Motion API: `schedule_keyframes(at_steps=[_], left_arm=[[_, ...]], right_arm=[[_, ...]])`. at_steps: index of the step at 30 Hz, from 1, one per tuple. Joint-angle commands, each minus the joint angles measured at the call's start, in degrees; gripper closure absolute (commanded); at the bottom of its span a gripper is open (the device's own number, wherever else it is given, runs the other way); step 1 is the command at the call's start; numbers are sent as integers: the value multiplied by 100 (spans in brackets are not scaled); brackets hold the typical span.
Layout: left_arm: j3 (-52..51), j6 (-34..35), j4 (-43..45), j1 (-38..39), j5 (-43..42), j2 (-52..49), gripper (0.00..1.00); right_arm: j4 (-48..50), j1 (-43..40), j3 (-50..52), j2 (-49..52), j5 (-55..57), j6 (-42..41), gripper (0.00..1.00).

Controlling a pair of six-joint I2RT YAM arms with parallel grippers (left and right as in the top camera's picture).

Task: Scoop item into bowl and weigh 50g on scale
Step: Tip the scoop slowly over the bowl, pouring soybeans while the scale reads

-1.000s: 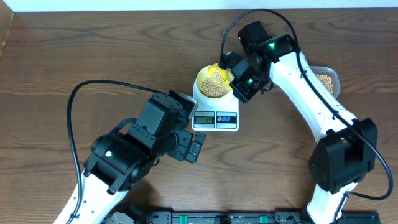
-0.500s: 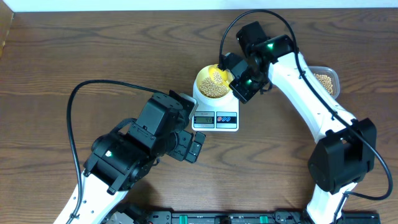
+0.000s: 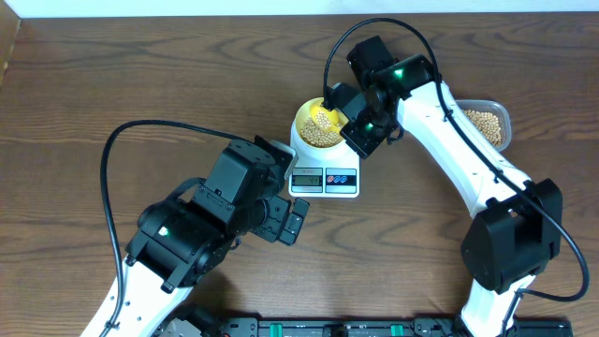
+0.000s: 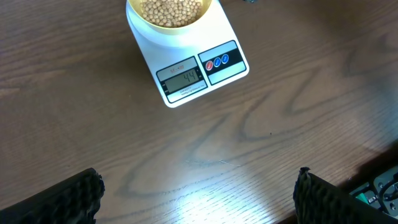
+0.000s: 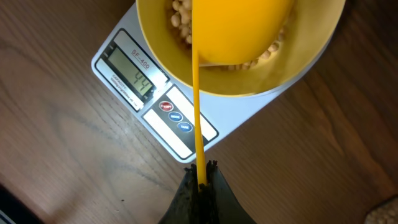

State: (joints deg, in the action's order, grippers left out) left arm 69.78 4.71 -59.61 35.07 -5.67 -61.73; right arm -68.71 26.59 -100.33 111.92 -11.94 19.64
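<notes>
We are seeing right gripper [image 5: 199, 176] pinching yellow scoop [image 5: 242, 28] over bowl [image 5: 155, 56]; scale [image 5: 134, 71] reading 44; left gripper [image 4: 199, 194] hanging, fingers spread wide.

Smooth white plastic scale [image 4: 186, 59] on a glossy dark wood-grain counter [image 4: 249, 143]; matte beige beans [image 4: 171, 9] fill a smooth yellow bowl [image 5: 311, 50].

- Overhead: fixed above the table [image 3: 112, 75], facing straight down from far off, taking in both grippers whole.
- Left wrist: looking steeply down from well above the wood. The left fingers [image 4: 59, 199] are showing at the lower corners, with the scale [image 4: 199, 71] and bowl [image 4: 165, 25] lying well ahead of them.
- Right wrist: looking down at close range. The right fingers [image 5: 211, 205] are sitting at the bottom edge, and the yellow scoop [image 5: 242, 31] is running ahead of them over the bowl.
- Shared: all three views are showing the scale and bowl, and both wrist views are catching the display [image 5: 138, 78].
</notes>
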Motion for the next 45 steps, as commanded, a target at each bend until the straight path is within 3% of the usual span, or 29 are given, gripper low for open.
schedule_keyframes(at_steps=[1, 45], left_arm=[[70, 33, -15, -17, 9, 0, 0], [70, 33, -15, -17, 9, 0, 0]], right_arm=[[-2, 52, -72, 17, 46, -33, 99], [17, 127, -81, 15, 155, -33, 99]])
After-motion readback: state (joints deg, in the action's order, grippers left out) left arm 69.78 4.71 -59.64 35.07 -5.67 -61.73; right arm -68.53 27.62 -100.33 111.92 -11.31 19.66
